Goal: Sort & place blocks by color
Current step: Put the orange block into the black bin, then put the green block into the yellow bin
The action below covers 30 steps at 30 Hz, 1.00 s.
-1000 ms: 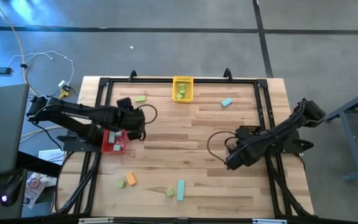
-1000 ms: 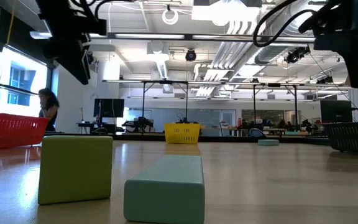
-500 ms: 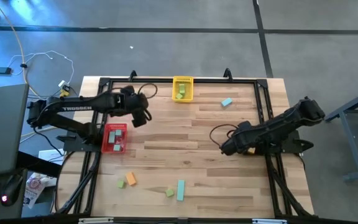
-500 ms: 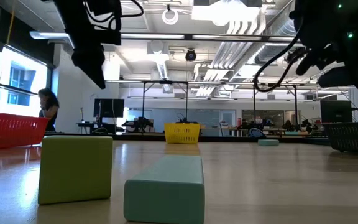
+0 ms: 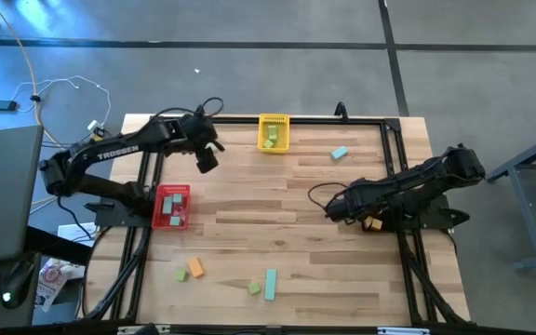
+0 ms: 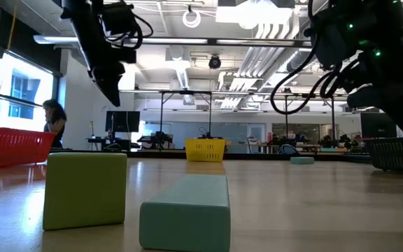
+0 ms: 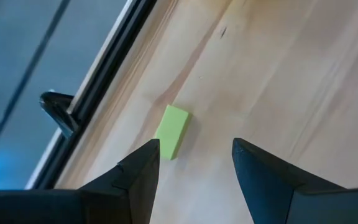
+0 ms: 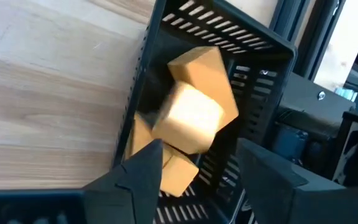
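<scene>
Blocks (image 8: 194, 118) in bin (image 8: 272, 50)

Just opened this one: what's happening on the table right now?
The right gripper hangs over the black bin with its fingers apart; an orange block blurs just beyond them, above others in the bin. The left gripper, fingers open, is above a light green block near the table's far edge. Other blocks lie loose.

Orange blocks (image 8: 194, 115) in a black bin (image 8: 272, 56) — a light green block (image 7: 172, 130) on pale wood table (image 7: 278, 81).
</scene>
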### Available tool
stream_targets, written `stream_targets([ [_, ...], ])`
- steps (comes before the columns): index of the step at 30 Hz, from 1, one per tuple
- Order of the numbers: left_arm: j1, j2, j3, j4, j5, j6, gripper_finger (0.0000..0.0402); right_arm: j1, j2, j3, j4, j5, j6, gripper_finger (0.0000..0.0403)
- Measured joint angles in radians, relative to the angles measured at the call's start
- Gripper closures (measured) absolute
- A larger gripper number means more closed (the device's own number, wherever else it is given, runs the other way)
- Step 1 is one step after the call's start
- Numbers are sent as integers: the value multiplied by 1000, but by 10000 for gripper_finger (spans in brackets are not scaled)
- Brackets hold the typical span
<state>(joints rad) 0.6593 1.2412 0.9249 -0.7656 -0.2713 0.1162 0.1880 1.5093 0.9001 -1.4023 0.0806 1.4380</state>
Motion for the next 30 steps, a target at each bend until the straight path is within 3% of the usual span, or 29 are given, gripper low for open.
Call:
stream_targets([
  [9,136,140,0,37,105,-26,215,-5,0,27,-19,8,-25,203],
  [18,193,256,54,24,187,25,215,-4,0,170,-67,138,-44,202],
  [23,196,299,148,-19,190,134,215,-4,0,213,-68,204,-52,202],
  [30,199,340,209,-95,186,350,215,-4,0,219,-63,205,-52,202],
])
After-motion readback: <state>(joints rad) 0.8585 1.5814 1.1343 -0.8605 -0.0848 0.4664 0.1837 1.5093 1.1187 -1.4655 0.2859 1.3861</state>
